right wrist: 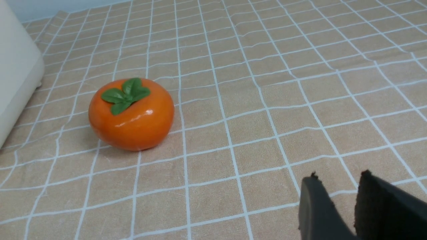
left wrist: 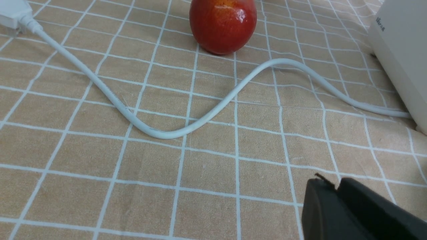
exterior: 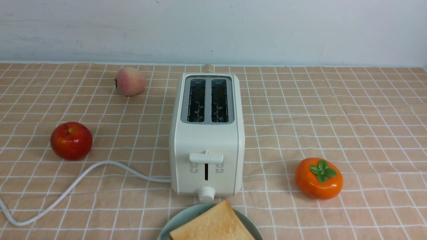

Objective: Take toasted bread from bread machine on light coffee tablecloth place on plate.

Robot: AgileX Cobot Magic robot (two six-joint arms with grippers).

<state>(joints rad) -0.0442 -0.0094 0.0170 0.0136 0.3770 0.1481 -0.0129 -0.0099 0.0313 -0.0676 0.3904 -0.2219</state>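
Toast (exterior: 213, 224) on plate (exterior: 177, 216), we'd finish by backing off, clear of cord (left wrist: 213, 112); right gripper (right wrist: 339, 176) parted, empty; left gripper (left wrist: 333, 183) narrow (can't tell if fully closed)

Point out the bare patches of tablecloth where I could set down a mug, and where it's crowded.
Bare cloth lies right of the toaster, behind the persimmon, and left of the toaster, between it and the red apple, behind the cord. It's crowded at the toaster's front, where the plate holds toast.
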